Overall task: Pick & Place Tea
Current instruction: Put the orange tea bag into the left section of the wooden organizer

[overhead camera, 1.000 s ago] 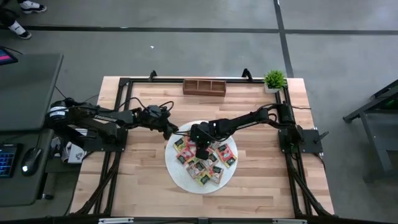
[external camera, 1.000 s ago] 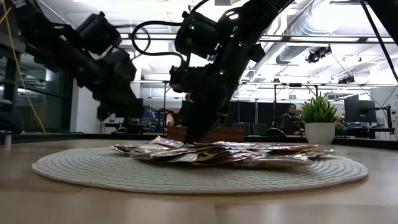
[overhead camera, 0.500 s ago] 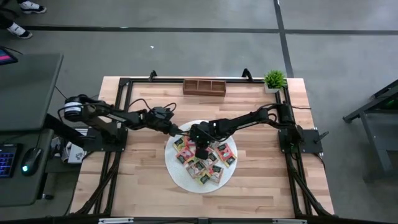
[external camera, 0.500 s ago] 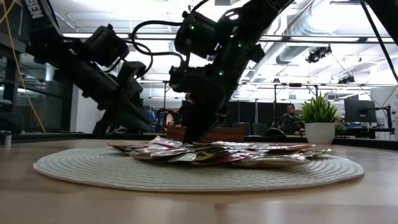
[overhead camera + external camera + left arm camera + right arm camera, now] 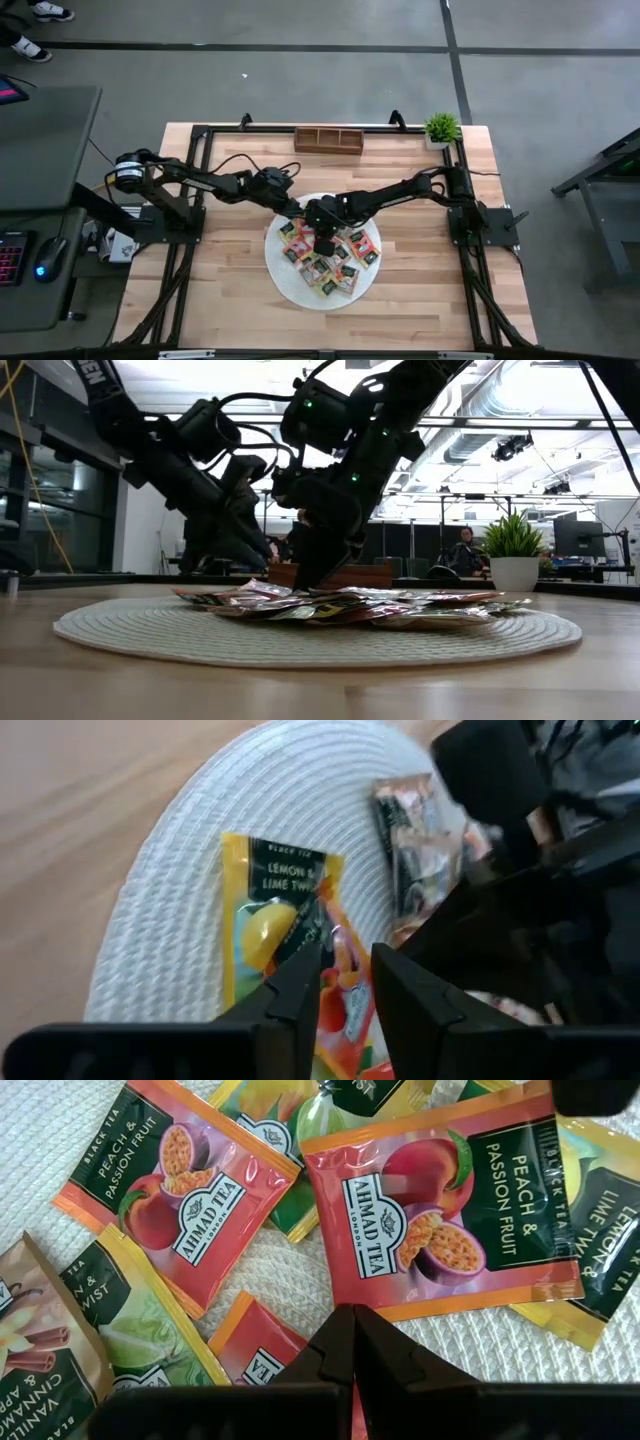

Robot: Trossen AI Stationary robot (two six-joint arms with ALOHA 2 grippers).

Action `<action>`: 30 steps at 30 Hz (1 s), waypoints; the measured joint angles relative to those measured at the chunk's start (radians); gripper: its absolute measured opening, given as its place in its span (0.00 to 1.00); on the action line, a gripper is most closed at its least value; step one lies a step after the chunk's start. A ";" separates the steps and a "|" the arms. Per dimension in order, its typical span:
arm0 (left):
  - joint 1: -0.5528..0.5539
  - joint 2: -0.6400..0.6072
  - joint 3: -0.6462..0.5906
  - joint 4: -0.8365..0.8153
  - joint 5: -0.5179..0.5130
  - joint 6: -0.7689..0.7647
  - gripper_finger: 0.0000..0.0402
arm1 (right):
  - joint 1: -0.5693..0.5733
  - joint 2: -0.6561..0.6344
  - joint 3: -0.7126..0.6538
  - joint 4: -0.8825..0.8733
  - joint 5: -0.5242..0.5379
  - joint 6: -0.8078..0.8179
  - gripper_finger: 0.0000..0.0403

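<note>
Several flat tea packets [image 5: 335,255] in red, orange, yellow and green lie in a loose pile on the round white woven mat [image 5: 290,275]. The right wrist view shows them close up [image 5: 440,1230]. My right gripper [image 5: 322,238] is shut, pointing down, with its tips [image 5: 350,1320] at the pile's middle. My left gripper [image 5: 293,209] is slightly open at the mat's far left edge. Its tips [image 5: 350,955] stand over a yellow packet [image 5: 262,910] and an orange one [image 5: 345,995]. My right gripper's shut tips are down at the pile [image 5: 308,578], over a red-orange packet [image 5: 255,1345]; whether they touch or pinch it I cannot tell. My left gripper's fingers [image 5: 305,970] overlap the yellow packet's edge in the wrist view; whether they touch it I cannot tell.
A brown three-compartment wooden tray [image 5: 328,139] stands at the table's far edge. A small potted plant [image 5: 441,129] is at the far right corner. The two grippers are close together over the mat. Bare wood lies on the mat's near side.
My left gripper has moved toward the table's right edge, from beside the mat onto its far left edge, closing in on my right gripper.
</note>
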 joint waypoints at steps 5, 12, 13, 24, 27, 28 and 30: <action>0.014 0.000 0.012 -0.047 0.036 0.045 0.37 | 0.000 0.000 0.000 0.000 -0.003 0.000 0.00; 0.013 0.000 0.012 -0.087 0.051 0.036 0.58 | 0.000 0.000 0.000 0.000 -0.004 -0.003 0.00; 0.013 0.000 0.012 -0.095 0.046 0.036 0.60 | 0.000 0.000 0.000 0.000 -0.004 -0.003 0.00; 0.013 0.000 0.012 -0.106 0.027 0.035 0.63 | 0.000 0.000 0.000 0.003 -0.005 -0.016 0.00; 0.013 0.000 0.012 -0.106 0.037 0.035 0.63 | 0.000 0.000 0.000 0.005 -0.005 -0.018 0.00; 0.013 0.002 0.012 -0.105 0.041 0.035 0.63 | 0.000 0.001 0.000 0.010 -0.004 -0.018 0.00; 0.013 0.020 0.012 -0.090 0.042 0.028 0.63 | 0.000 0.001 0.000 0.021 -0.004 -0.018 0.00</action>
